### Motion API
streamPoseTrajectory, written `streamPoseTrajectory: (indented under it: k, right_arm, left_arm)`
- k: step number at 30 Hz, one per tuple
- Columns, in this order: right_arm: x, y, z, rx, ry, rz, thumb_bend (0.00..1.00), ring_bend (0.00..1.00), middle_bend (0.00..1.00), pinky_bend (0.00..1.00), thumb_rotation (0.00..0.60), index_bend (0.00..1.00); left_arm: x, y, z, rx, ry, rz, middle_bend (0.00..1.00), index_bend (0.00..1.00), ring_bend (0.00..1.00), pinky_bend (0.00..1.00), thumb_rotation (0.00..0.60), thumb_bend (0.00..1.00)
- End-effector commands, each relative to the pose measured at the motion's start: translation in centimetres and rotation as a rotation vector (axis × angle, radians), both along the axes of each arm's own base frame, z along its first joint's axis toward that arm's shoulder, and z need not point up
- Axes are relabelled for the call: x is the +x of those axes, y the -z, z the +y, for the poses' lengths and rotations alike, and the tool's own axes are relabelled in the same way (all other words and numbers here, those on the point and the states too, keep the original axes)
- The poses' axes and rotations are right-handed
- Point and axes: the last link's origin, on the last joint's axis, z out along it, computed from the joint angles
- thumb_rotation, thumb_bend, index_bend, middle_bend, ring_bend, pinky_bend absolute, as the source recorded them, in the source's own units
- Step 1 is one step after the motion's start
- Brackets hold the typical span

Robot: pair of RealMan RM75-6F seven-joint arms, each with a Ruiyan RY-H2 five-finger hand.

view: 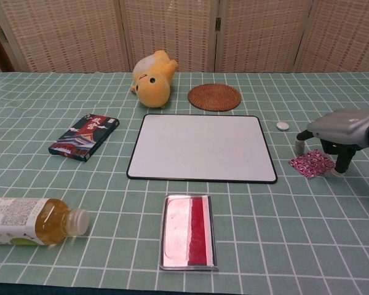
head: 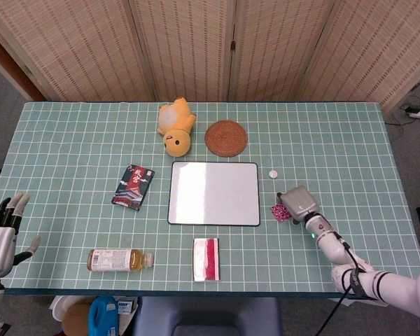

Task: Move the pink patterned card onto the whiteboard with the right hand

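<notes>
The pink patterned card (view: 310, 164) lies flat on the green grid table, just right of the whiteboard (view: 201, 147). My right hand (view: 344, 123) hovers over the card's right part, with one fingertip down on each side of it and nothing lifted. In the head view the card (head: 280, 212) peeks out left of the right hand (head: 298, 202), and the whiteboard (head: 213, 192) lies mid-table. My left hand (head: 0, 234) hangs beyond the table's left front corner with its fingers spread and nothing in it.
A small white disc (view: 282, 126) sits between the whiteboard and the right hand. Behind the board are a yellow plush toy (head: 175, 126) and a woven coaster (head: 225, 138). A dark card box (head: 133, 187), a tea bottle (head: 117, 260) and a red-and-white tin (head: 206, 259) lie left and front.
</notes>
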Motion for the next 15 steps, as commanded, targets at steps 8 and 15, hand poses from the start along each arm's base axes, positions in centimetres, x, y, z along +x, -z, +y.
streamPoseTrajectory:
  k: [8, 15]
  right_arm:
    - [0.0, -0.07, 0.09, -0.01, -0.011, -0.008, 0.21, 1.0, 1.0, 1.0, 0.6, 0.39]
    - [-0.05, -0.07, 0.14, -0.016, -0.02, -0.012, 0.22, 1.0, 1.0, 1.0, 0.6, 0.42]
  left_arm:
    - [-0.05, 0.07, 0.07, -0.003, -0.001, -0.001, 0.07, 0.05, 0.07, 0.05, 0.6, 0.28]
    - [-0.01, 0.1, 0.11, -0.004, 0.001, 0.0, 0.07, 0.05, 0.07, 0.05, 0.6, 0.28]
